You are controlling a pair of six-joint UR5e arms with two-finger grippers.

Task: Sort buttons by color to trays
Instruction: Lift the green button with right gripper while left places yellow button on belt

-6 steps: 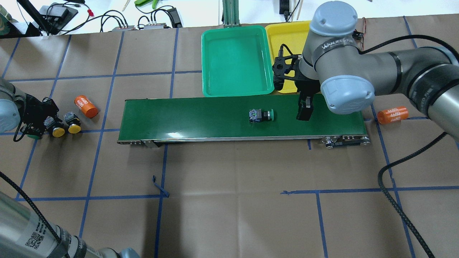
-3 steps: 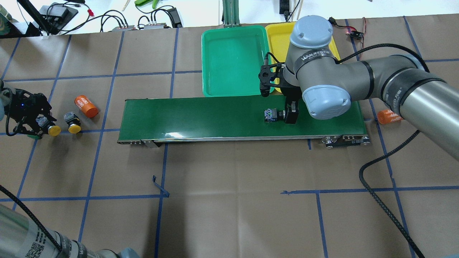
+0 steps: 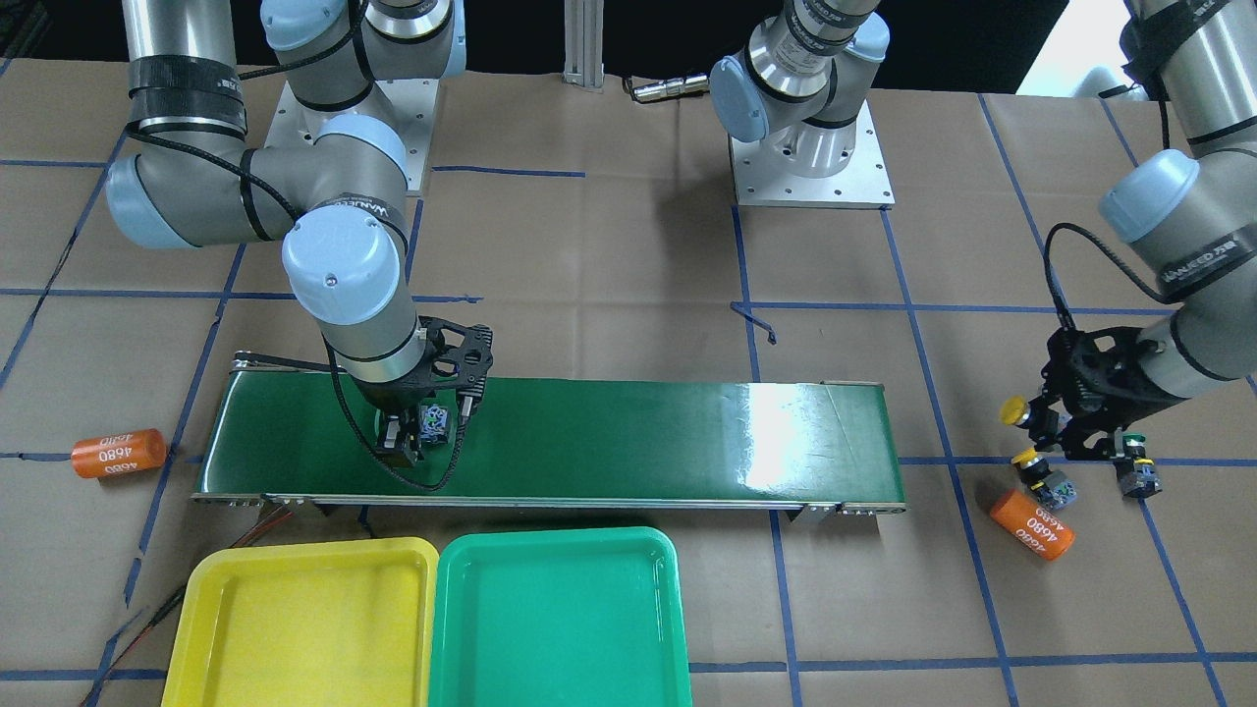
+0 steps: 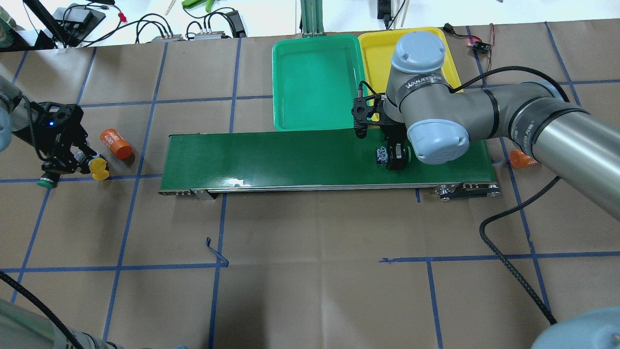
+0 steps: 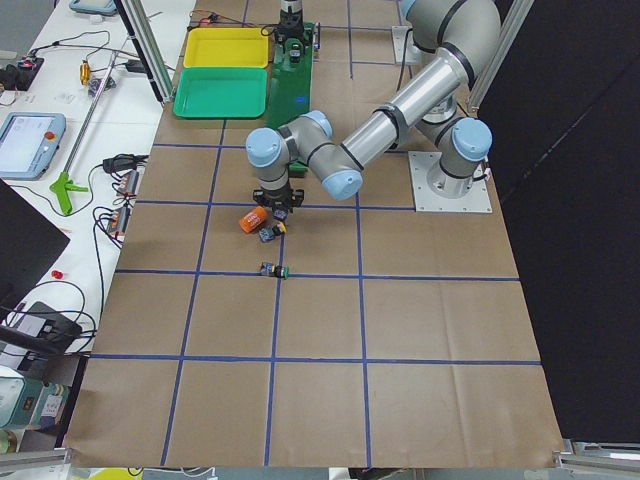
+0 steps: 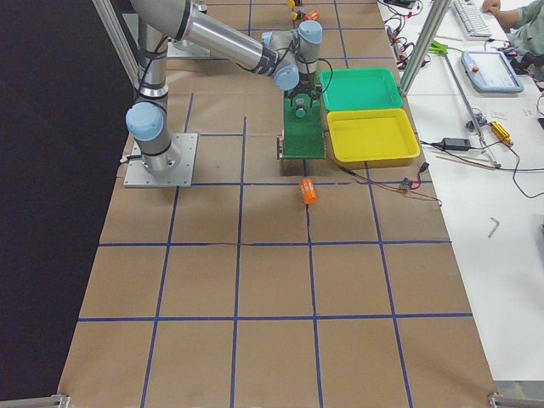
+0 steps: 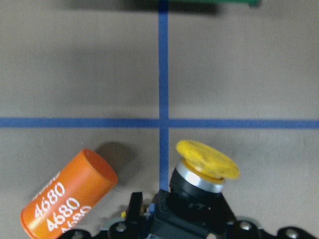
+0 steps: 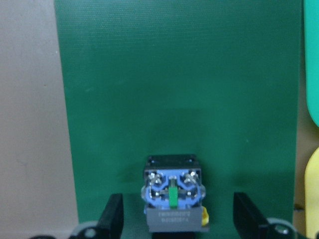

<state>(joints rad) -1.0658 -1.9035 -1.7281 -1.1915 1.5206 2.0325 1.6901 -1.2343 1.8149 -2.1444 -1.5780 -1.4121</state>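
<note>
A green-capped button (image 4: 382, 156) lies on its side on the dark-green conveyor belt (image 4: 290, 157), its terminal end towards the right wrist camera (image 8: 172, 191). My right gripper (image 4: 395, 157) is open, with a finger on each side of it, not touching. My left gripper (image 3: 1065, 432) is shut on a yellow button (image 7: 199, 184) and holds it just above the table. A second yellow button (image 3: 1043, 478) and a green one (image 4: 44, 182) lie below it. The green tray (image 4: 315, 82) and the yellow tray (image 4: 382, 53) hold nothing.
An orange "4680" cylinder (image 4: 116, 144) lies beside my left gripper. Another orange cylinder (image 4: 520, 157) lies off the belt's right end, partly hidden by the right arm. The trays sit side by side along the belt's far edge.
The button on the belt has travelled right. My right gripper moved left and down until its fingers stood on either side of it. My left gripper closed on one yellow button and lifted it.
</note>
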